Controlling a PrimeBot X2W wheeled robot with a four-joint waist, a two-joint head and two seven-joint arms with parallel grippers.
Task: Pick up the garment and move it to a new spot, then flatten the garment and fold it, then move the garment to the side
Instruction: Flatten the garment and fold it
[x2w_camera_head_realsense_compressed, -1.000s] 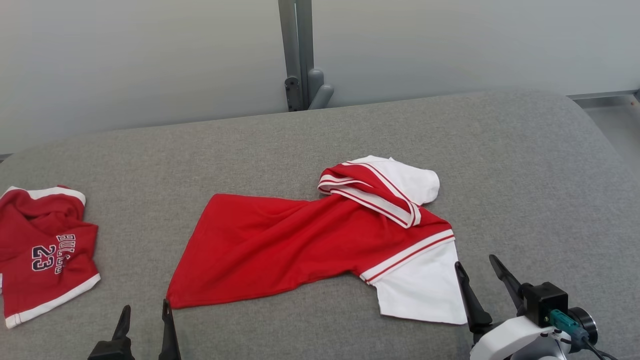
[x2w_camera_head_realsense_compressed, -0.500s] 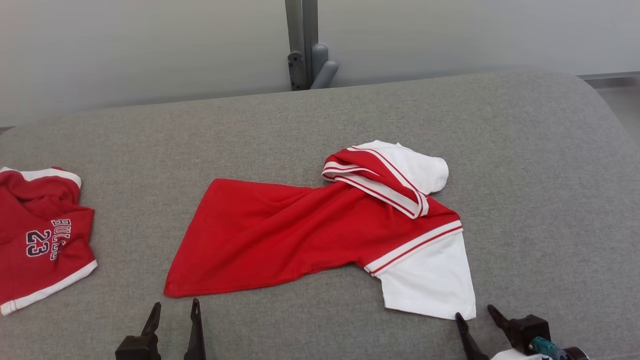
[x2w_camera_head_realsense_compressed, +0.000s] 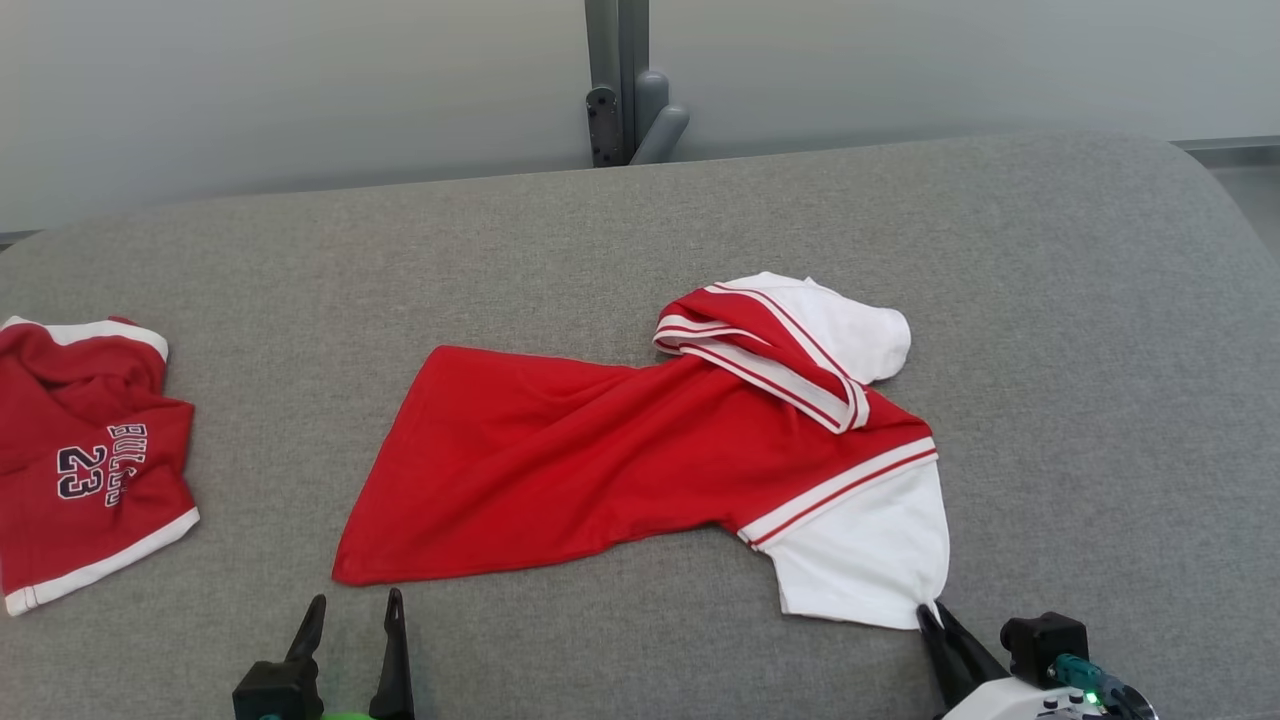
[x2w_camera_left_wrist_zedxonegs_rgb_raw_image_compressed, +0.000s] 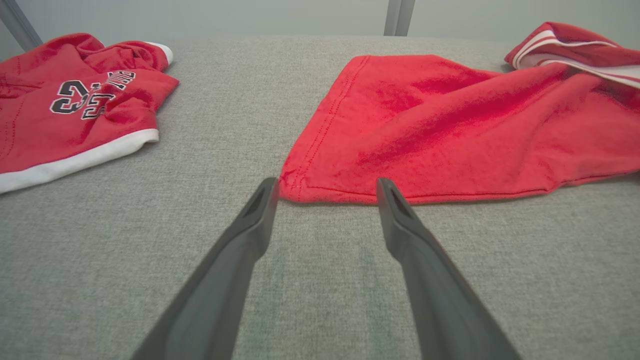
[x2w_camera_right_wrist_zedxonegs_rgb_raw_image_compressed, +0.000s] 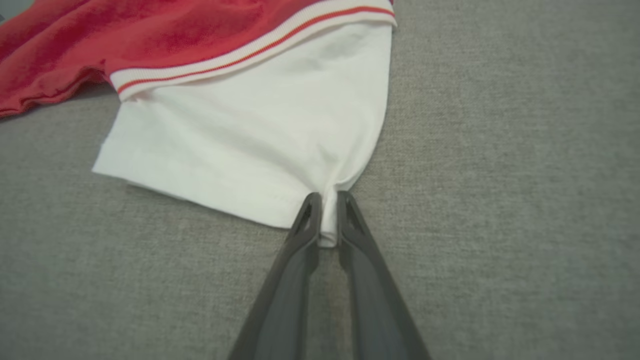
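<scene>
**Right gripper clamped on sleeve corner; left gripper open at hem**

Surroundings: A grey padded surface (x2w_camera_head_realsense_compressed: 1050, 350) carries two pieces of clothing. A pair of red shorts (x2w_camera_head_realsense_compressed: 90, 470) with a white edge and a dark number print lies crumpled at the robot's far left, well apart from both grippers. Behind the surface, a grey post (x2w_camera_head_realsense_compressed: 620, 80) stands against a pale wall. Nothing lies between either gripper and its cloth edge.

Task item: The garment (x2w_camera_head_realsense_compressed: 600, 460), red with white sleeves and striped trim, lies spread at the centre. Its far sleeve is folded over the body.

Right arm: The right gripper (x2w_camera_head_realsense_compressed: 930, 615) lies low, fingers pointing away from the robot. Its jaws are pinched together on the near corner of the white sleeve, and the cloth puckers at the pinch.

Left arm: The left gripper (x2w_camera_head_realsense_compressed: 357, 598) lies low at the near red hem corner, jaws wide apart and holding nothing. Whether its tips touch the hem cannot be told.
</scene>
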